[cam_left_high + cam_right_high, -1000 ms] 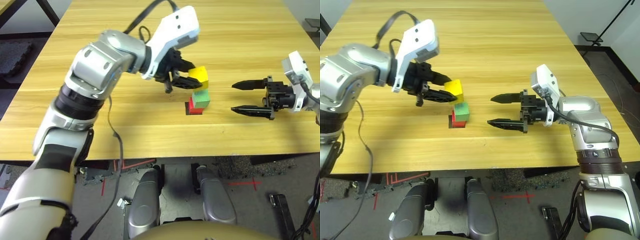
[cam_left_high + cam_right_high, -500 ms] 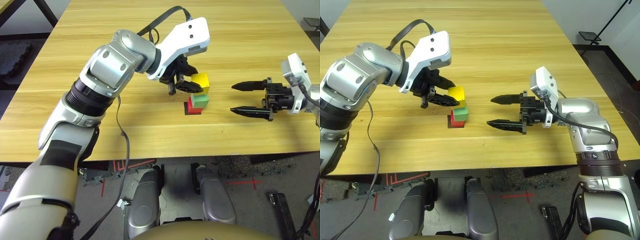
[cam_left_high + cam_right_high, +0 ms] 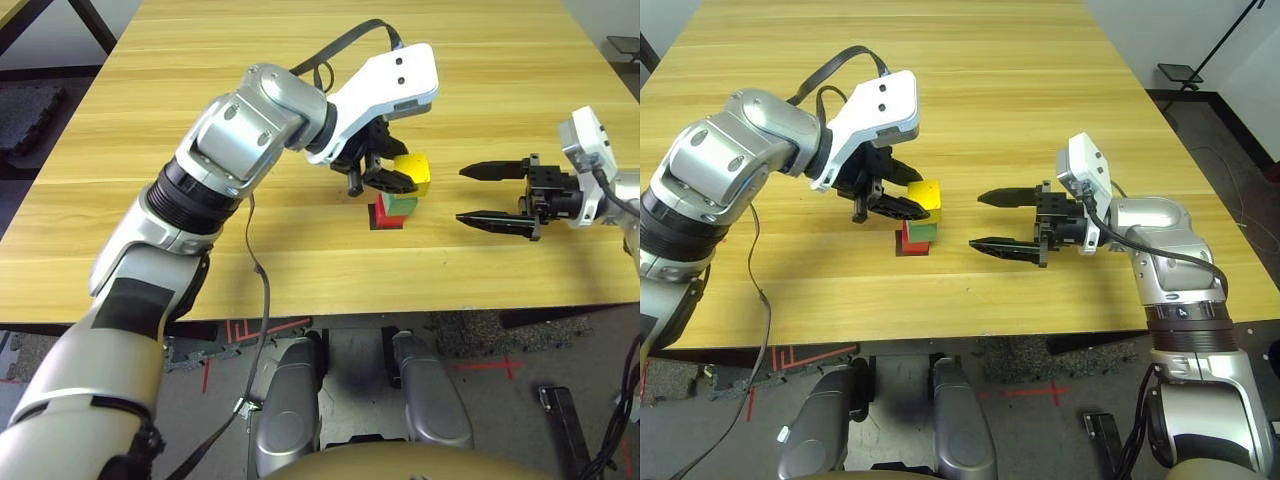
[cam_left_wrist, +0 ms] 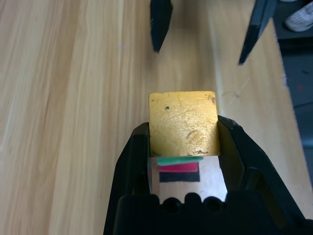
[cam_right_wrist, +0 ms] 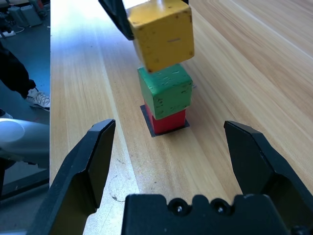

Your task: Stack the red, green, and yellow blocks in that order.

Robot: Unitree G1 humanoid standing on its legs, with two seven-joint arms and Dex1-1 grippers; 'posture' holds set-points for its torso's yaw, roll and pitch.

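Note:
The red block [image 5: 169,120] sits on a flat black square patch [image 4: 179,176] with the green block [image 5: 165,91] stacked on it. My left gripper [image 3: 396,180] is shut on the yellow block [image 3: 413,172] and holds it right over the green one, a little off-centre and tilted. I cannot tell whether the two touch. In the left wrist view the yellow block [image 4: 183,122] sits between the black fingers [image 4: 137,147], with green and red edges below it. My right gripper [image 3: 462,194] stands open to the right of the stack, pointing at it and holding nothing.
The wooden table [image 3: 200,230] stretches wide around the stack. Its front edge runs close below both arms. A cable [image 3: 255,290] hangs from my left arm over that edge.
My left gripper has carried the yellow block rightward and down, from up-left of the stack to directly over the green block. The right gripper has stayed in place.

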